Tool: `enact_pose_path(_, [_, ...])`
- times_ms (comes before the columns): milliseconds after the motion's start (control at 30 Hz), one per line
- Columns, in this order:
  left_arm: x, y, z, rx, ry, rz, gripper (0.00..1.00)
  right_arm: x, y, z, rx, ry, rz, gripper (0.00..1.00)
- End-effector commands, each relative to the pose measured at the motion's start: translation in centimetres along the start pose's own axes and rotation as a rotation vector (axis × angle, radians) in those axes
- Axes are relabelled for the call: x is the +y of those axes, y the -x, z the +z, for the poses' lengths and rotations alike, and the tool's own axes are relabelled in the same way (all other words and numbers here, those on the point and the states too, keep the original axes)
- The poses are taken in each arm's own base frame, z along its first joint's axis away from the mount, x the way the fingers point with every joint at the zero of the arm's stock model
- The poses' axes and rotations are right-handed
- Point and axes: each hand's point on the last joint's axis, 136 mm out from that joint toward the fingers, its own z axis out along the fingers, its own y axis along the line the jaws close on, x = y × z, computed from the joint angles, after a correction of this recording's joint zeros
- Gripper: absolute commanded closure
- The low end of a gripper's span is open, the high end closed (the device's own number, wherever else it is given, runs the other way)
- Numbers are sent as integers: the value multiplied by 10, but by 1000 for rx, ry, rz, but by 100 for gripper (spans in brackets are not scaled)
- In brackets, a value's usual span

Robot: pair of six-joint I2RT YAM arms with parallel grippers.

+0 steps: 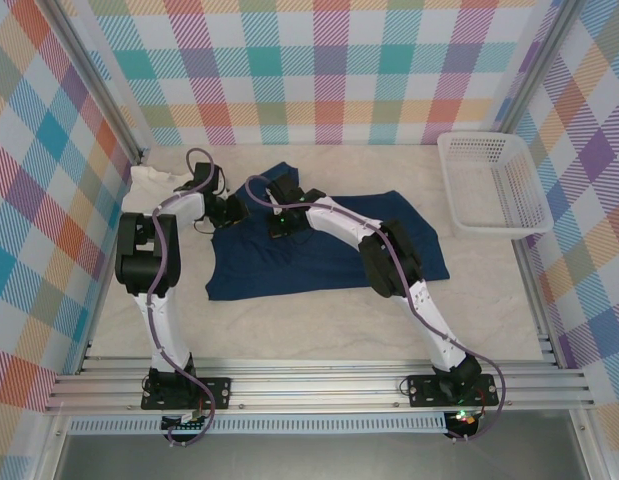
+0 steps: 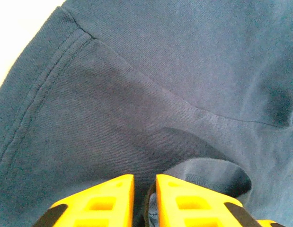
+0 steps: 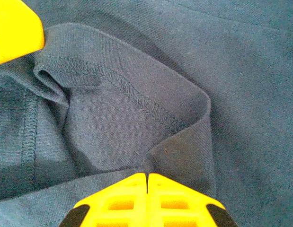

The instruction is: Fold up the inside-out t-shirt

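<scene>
Looking down from above, you find the t-shirt [image 1: 319, 260] spread flat in the middle of the worktop [image 1: 319, 330], a little toward the far edge, with its long axis running left to right. Both grips sit close together on its far-left part. The left arm's fingers [image 1: 229, 210] are at the shirt's left border, and the right arm's fingers [image 1: 282, 218] are just beside them, further in over the cloth. From both pairs, nearly all of the shirt lies to the right and toward the near edge, so I judge any fold from here has to travel that way. Your left wrist view shows the left fingers almost together, with a thin ridge of navy cloth in the narrow gap, not yet pinched. Your right wrist view shows the right fingers pressed fully together on a raised fold, with the stitched hem [image 3: 137, 97] curling up just ahead of them. The left arm is nearer this edge, whereas the right arm reaches diagonally over the shirt to get there. The cream shirt [image 1: 154, 182] lies just beyond the left grip, toward the far-left corner. The white basket [image 1: 494, 185] stands well apart at the far-right corner.
</scene>
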Motion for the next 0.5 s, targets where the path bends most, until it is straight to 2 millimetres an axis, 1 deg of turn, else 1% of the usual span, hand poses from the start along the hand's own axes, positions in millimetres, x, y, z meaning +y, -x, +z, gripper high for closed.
enact_pose_path(0, [-12, 2, 0, 16, -27, 30, 86, 5, 15, -15, -40, 12, -6, 100])
enact_pose_path(133, [-14, 4, -1, 14, -32, 35, 93, 6, 26, -29, -77, 31, 2, 100])
enact_pose_path(300, [-20, 8, -5, 8, -49, 34, 100, 6, 38, -48, -123, 62, 16, 100])
enact_pose_path(467, [-26, 11, -9, -2, -68, 30, 100, 2, 45, -66, -161, 87, 32, 100])
